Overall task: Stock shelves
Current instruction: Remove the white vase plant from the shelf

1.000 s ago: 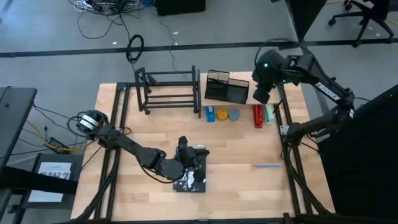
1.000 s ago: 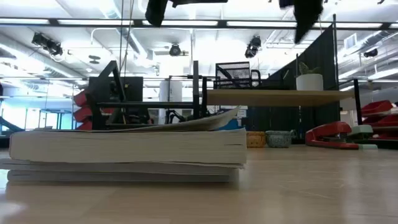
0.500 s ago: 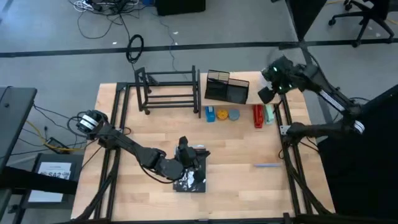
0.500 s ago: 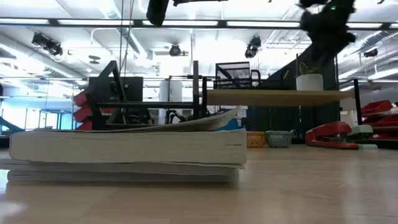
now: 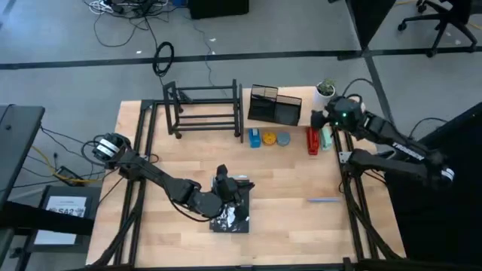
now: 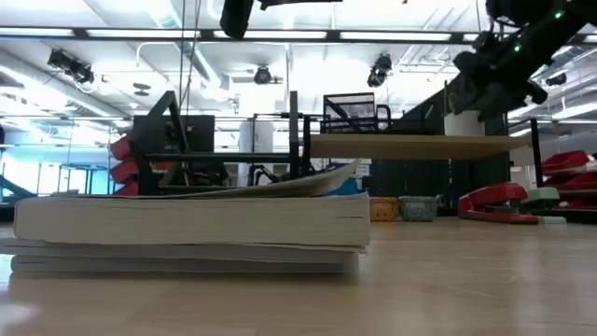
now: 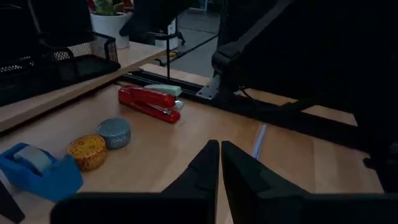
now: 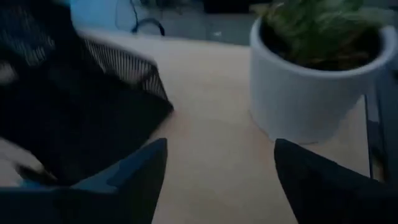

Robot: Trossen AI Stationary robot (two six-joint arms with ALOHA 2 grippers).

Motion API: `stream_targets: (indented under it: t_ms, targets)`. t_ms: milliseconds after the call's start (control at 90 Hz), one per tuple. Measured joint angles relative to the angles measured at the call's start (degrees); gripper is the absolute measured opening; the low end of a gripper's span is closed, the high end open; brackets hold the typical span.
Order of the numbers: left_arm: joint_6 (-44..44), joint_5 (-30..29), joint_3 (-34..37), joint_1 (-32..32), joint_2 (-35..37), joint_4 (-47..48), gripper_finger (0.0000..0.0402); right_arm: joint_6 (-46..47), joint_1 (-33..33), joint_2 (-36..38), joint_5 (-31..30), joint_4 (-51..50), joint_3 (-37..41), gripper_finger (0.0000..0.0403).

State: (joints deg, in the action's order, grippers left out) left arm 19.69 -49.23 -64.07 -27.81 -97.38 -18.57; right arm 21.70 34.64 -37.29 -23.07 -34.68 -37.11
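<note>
Shelves, listed for you from the pincers outward. Item one: right gripper (image 8: pixel 219 147), fingers spread wide with nothing between them, up at the right end of the wooden plank shelf (image 5: pixel 305 96). Just ahead of it on the plank stands a white plant pot (image 8: pixel 310 84), and to the pot's side sits a black mesh organizer (image 8: pixel 93 106). Item two: left gripper (image 7: pixel 219 152), fingers pressed together and empty, near the middle of the table's front, at a stack of books (image 6: pixel 187 229). Item three: black tube rack (image 5: pixel 203 109), its tiers bare, standing at the far edge of the table (image 5: pixel 286 226) just left of the plank shelf. Item four: loose stock in a row on the table in front of the plank. From left you have a blue tape dispenser (image 5: pixel 255 138), a yellow tin (image 5: pixel 269 138), a grey tin (image 5: pixel 283 138), a red stapler (image 5: pixel 312 141) and a pale green piece (image 5: pixel 326 138) touching the stapler. Item five: a pen (image 5: pixel 325 199), lying alone on the table's right side, well apart from the row.
</note>
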Motion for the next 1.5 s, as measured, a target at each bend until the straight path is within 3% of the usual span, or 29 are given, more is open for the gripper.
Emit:
stream_targets:
  t_ms: [111,222,511,944,1344,1500]
  targets:
    - [0.01,0.00,0.00,0.01,-0.01,-0.02,0.0000,-0.63,0.03,-1.70,0.00,-0.68,-0.28,0.0320]
    - [0.04,0.00,0.00,0.02,-0.01,-0.02,0.0000,-0.01,0.04,-3.27,-4.93,-2.96,-0.28,0.0340]
    - [0.08,1.26,0.00,-0.01,0.00,-0.04,0.0000,0.12,0.91,-3.89,-12.48,-4.44,-0.28,0.0348]
    - [0.10,3.89,0.00,0.06,0.00,-0.13,0.0000,-4.60,9.41,-12.56,-9.70,6.30,-0.30,0.0369]
    - [0.10,4.20,0.02,0.06,0.00,-0.53,0.0000,-3.90,8.62,-13.45,-11.78,6.58,-0.32,0.0360]
    - [0.10,4.35,0.00,0.06,0.00,-0.87,0.0000,-6.48,8.49,-13.58,-7.69,7.45,-0.32,0.0344]
